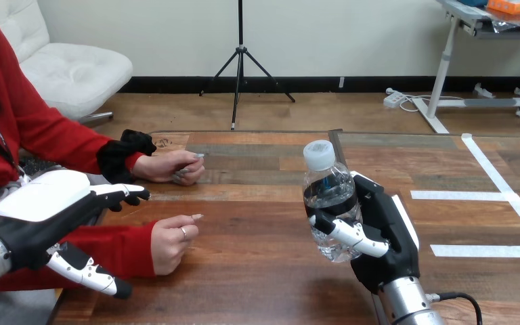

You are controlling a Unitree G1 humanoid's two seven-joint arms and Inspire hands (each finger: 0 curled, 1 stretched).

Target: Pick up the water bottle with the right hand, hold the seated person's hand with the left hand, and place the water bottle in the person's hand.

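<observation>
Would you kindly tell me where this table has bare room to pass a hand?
The wooden table is bare between the clear plastic water bottle, held in the right hand, and the person's nearer hand and farther hand. The left side is crowded, with the open left hand there.

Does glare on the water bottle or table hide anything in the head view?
Head view: the clear water bottle shows highlights, but its white cap and the right hand gripping it are readable; the table has no strong glare.
</observation>
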